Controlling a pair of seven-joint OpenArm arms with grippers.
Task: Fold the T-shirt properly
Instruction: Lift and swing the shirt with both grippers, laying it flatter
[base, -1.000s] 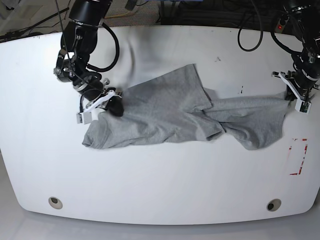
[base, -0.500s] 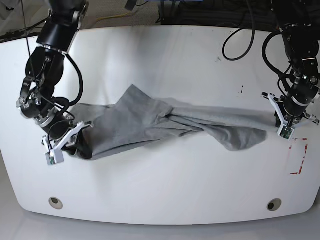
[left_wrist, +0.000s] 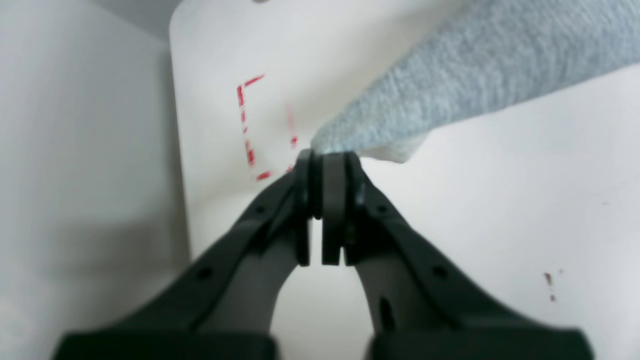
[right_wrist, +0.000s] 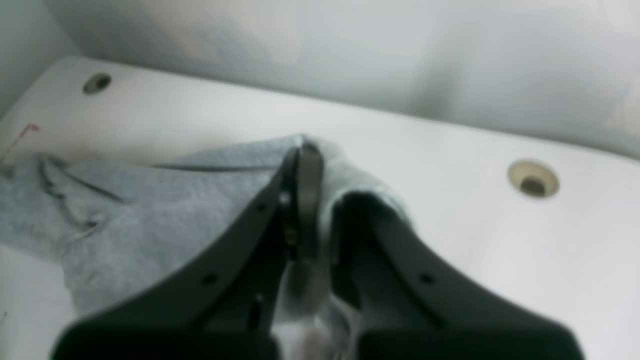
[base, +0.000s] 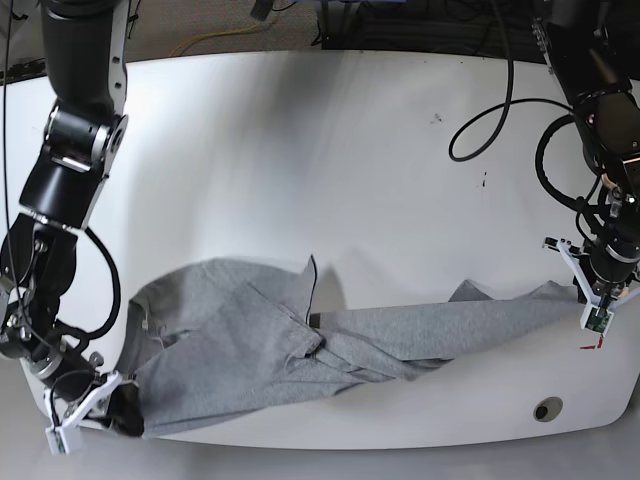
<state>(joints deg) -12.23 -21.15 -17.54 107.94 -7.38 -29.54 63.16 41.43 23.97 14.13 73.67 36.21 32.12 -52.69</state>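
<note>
The heather-grey T-shirt (base: 300, 355) hangs stretched left to right above the front of the white table (base: 330, 160), bunched and twisted in the middle. Only plain grey shows; no lettering is in view. My right gripper (base: 118, 408) is at the shirt's left end near the table's front edge. In the right wrist view, this gripper (right_wrist: 322, 170) is shut on a fold of the cloth (right_wrist: 165, 210). My left gripper (base: 586, 292) holds the shirt's right end. In the left wrist view, this gripper (left_wrist: 327, 160) is shut on a corner of the cloth (left_wrist: 475, 70).
Red dashed marks (base: 600, 338) sit on the table by the left gripper and also show in the left wrist view (left_wrist: 248, 125). A round hole (base: 547, 409) is at the front right; two holes (right_wrist: 533, 179) show near the front edge. Black cables (base: 500, 110) hang at the back right.
Both grippers have moved toward the table's front edge, carrying the shirt with them. The shirt has moved from the middle of the table to the front and is pulled longer between them.
</note>
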